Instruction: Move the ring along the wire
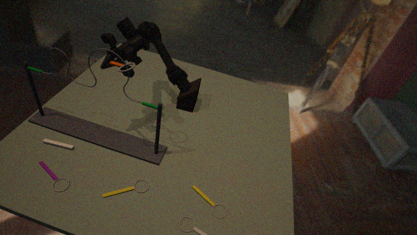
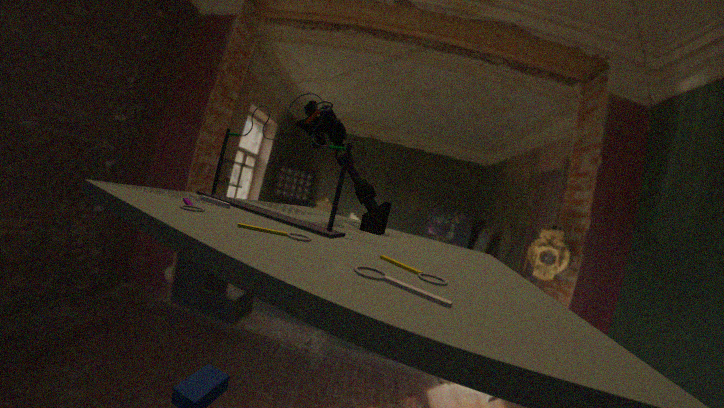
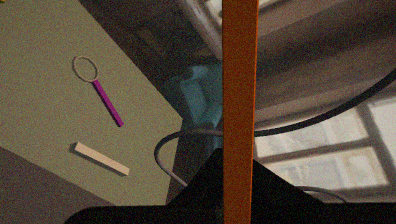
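My gripper is shut on the orange handle, high above the table. The handle's ring is around the thin grey wire, on its high bend on the side of the near right post. Whether ring and wire touch is too small to tell. The grey wire runs in curves between the green part at that post and the green part at the far left post.
A dark base board carries both posts. A pale bar, a magenta-handled ring, two yellow-handled rings and a pale-handled ring lie on the table. The wire curves close around my gripper and forearm.
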{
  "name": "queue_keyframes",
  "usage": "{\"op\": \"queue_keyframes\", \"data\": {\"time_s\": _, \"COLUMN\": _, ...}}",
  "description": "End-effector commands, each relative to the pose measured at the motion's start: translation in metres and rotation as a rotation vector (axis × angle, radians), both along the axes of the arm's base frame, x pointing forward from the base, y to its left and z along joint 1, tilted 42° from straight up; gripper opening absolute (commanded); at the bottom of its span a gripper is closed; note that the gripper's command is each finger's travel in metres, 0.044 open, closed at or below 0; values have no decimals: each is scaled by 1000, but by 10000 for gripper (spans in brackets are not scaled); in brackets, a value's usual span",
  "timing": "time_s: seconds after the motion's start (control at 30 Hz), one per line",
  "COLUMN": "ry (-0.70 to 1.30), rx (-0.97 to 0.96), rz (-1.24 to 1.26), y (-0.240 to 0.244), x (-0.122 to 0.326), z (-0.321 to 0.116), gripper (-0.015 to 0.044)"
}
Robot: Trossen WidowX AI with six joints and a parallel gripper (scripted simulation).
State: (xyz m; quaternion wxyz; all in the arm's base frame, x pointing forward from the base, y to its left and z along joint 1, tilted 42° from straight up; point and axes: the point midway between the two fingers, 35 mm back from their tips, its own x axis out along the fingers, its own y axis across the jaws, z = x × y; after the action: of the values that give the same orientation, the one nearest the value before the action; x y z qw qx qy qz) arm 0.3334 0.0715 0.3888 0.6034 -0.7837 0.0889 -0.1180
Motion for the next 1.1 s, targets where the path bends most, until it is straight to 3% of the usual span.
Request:
{"op": "queue_keyframes", "data": {"time_s": 0.0, "ry": -10, "rx": -42, "rz": -4, "y": 0, "x": -1, "z": 2, "gripper": -150}}
{"op": "queue_keyframes", "data": {"time_s": 1.07, "ry": -98, "rx": -434, "rz": -25, "y": 9, "x": -3, "z": 16, "gripper": -150}}
